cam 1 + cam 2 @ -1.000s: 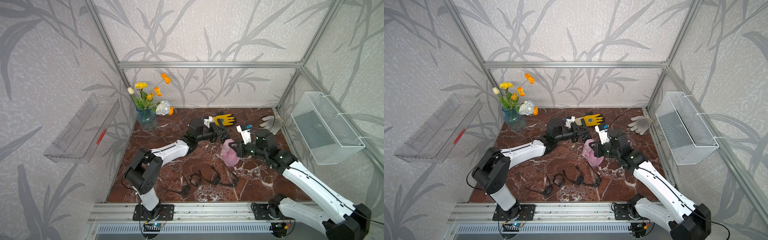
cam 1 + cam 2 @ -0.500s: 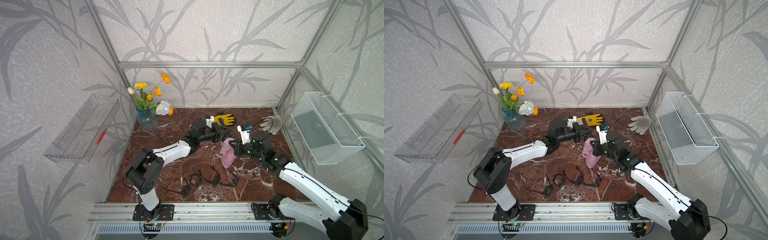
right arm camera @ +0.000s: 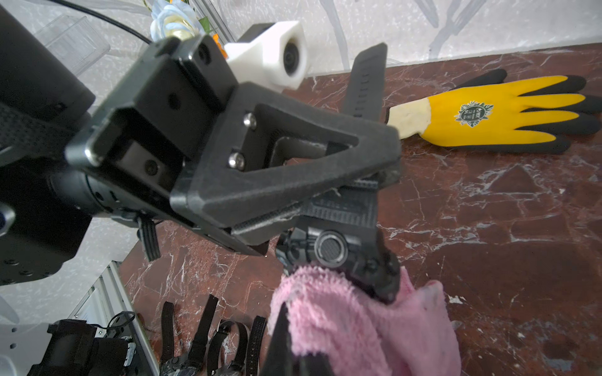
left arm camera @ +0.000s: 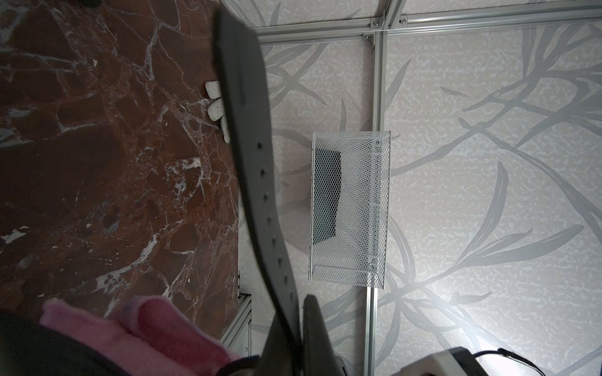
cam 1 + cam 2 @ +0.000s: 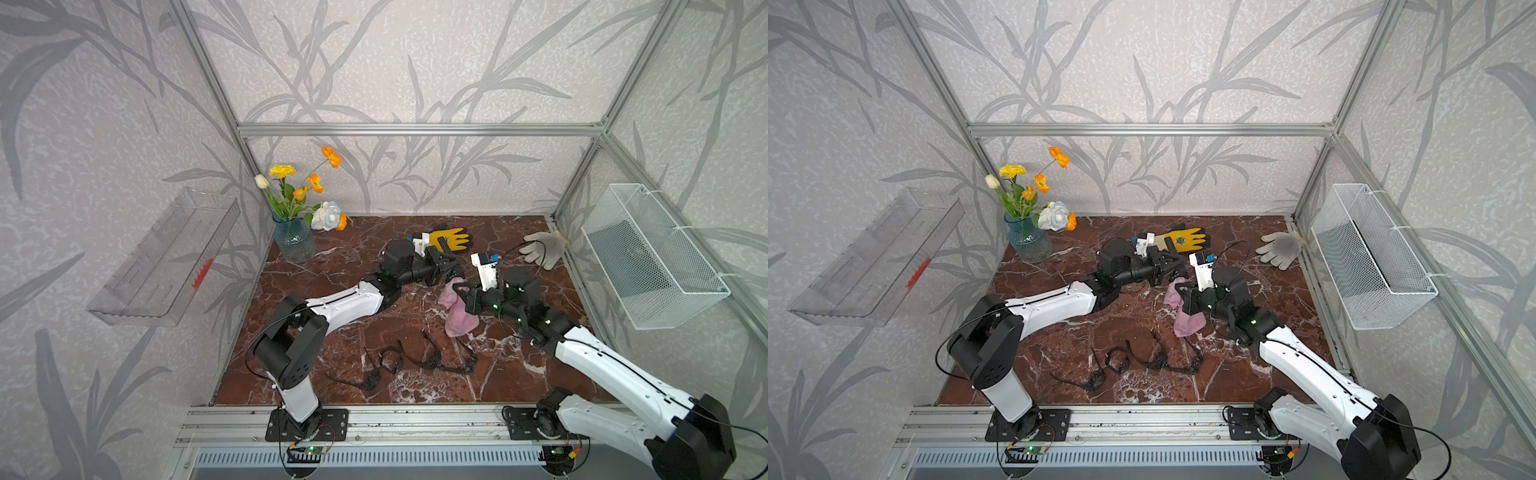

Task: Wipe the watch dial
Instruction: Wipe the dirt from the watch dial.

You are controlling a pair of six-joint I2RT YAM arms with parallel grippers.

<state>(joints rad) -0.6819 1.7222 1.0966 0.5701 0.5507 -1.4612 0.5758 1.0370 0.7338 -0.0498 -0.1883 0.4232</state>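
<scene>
**Left gripper** (image 3: 374, 187): jaws closed tight on the strap (image 3: 366, 81) of the watch (image 3: 350, 215), just above the case (image 3: 335, 254). The watch is clear of the marble tabletop (image 5: 353, 257), held at frame centre in both top views, between the two arms.

**Right gripper** (image 5: 460, 296): jaws closed on the pink cloth (image 5: 457, 318). A fold is bunched at the tips and the rest hangs toward the tabletop.

**Governing relation:** in a top view the case lies just up and left of the right gripper. In the right wrist view the watch's long axis runs from the case at lower centre to the free strap end at upper centre-right. The cloth's upper edge touches the case's lower side there.

The right arm is the nearer wiper. Only the case's flank shows, so whether the dial is under the cloth cannot be told.

**Judgement:** the stroke should run crosswise to the strap.
</scene>
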